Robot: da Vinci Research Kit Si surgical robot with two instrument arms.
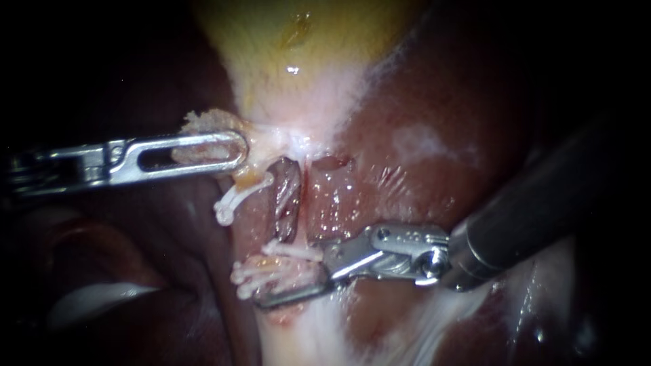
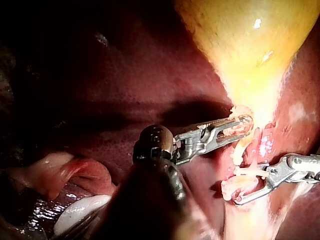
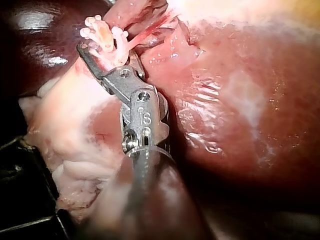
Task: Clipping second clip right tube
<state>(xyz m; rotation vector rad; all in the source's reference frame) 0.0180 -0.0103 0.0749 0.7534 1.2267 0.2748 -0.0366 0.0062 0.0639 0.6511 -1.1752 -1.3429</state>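
Nearest the lens, the right instrument (image 1: 271, 283) is seen entering from the right, its jaws open about a white clip (image 1: 268, 274) at the lower end of the thin pinkish right tube (image 1: 288, 196). An upper clip (image 1: 295, 251) is seated just above it, beside the upper jaw. A third clip (image 1: 234, 200) is carried on the paler tube (image 1: 247, 181) alongside. Further up, the left instrument (image 1: 227, 150) is held with its jaws closed on the neck of the gallbladder (image 1: 305, 54), which is flanked by liver (image 1: 420, 102).

Liver (image 1: 441, 88), gallbladder (image 1: 305, 41) glossy wet; left instrument (image 1: 230, 144) shiny metal; clip (image 1: 274, 272) matt white.
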